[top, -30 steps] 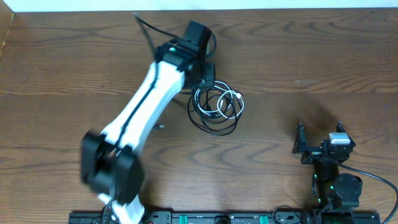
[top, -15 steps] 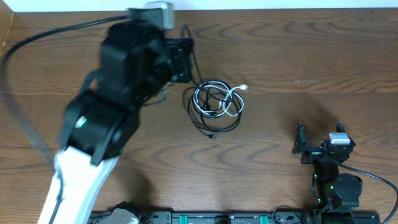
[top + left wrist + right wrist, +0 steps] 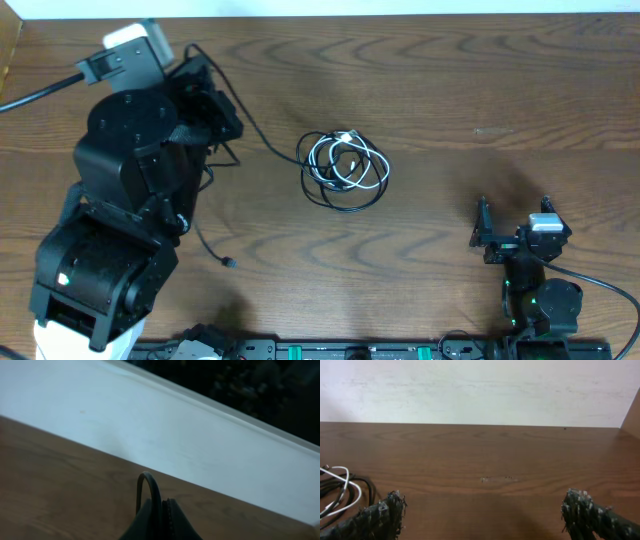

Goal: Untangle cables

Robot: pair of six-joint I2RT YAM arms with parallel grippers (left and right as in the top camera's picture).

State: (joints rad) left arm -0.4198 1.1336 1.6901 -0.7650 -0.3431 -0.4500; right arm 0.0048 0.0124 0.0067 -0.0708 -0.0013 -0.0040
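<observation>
The left tool (image 3: pixel 161 512) is clamped together on one black cable (image 3: pixel 145 482), up and to the left of the coil (image 3: pixel 345 172) of cables lying mid-surface (image 3: pixel 450 90). The right tool (image 3: pixel 485 520), to the right of the coil, stands apart, holding nothing.

A white cable (image 3: pixel 372 160) and one black cable (image 3: pixel 345 205) were found looped together in a tangled coil at mid-table, while a second black cable (image 3: pixel 262 138) was seen stretched leftward out of it, its plug end (image 3: pixel 229 264) well apart.

Left arm (image 3: pixel 120 200) swung back leftward, black cable (image 3: pixel 262 140) pulled out from the coil (image 3: pixel 345 170), plug end (image 3: pixel 229 264) now lying loose.
</observation>
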